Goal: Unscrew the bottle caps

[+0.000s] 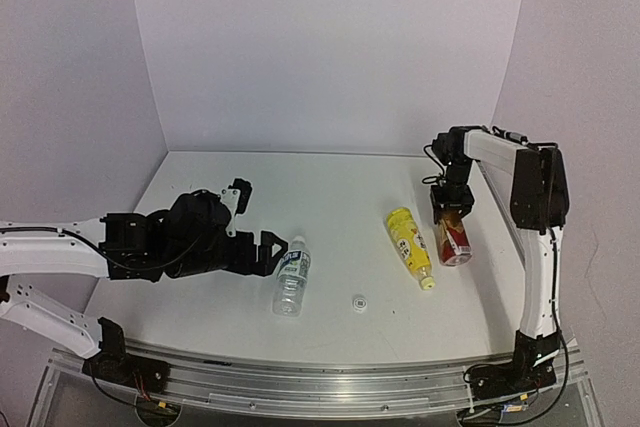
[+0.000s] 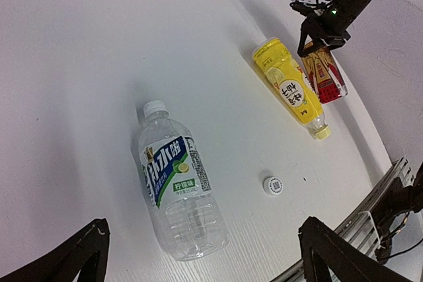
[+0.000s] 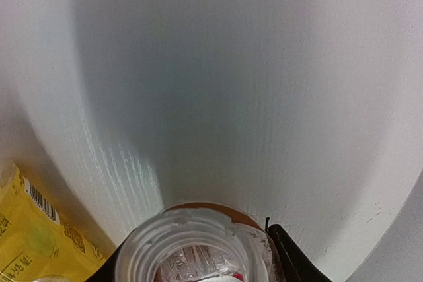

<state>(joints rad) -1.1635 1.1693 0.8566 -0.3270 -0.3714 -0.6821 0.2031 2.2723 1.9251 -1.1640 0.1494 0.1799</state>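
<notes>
The clear bottle (image 1: 292,275) (image 2: 178,183) with the blue-white label lies on the table with its white cap on, pointing away. My left gripper (image 1: 265,252) (image 2: 203,242) stands wide open just left of it, holding nothing. The slim yellow bottle (image 1: 410,242) (image 2: 287,87) lies capped. Beside it lies the amber bottle (image 1: 452,240) (image 2: 324,74). My right gripper (image 1: 451,209) (image 3: 198,259) straddles its far end. The amber bottle's mouth (image 3: 198,242) shows uncapped between the black fingers (image 3: 287,252); whether they press on it does not show. A loose white cap (image 1: 358,301) (image 2: 273,185) lies between the bottles.
White walls close in the table at the back and both sides, the right wall (image 1: 590,97) close to the right arm. A metal rail (image 1: 320,382) runs along the near edge. The yellow bottle's label (image 3: 26,229) fills the right wrist view's lower left corner.
</notes>
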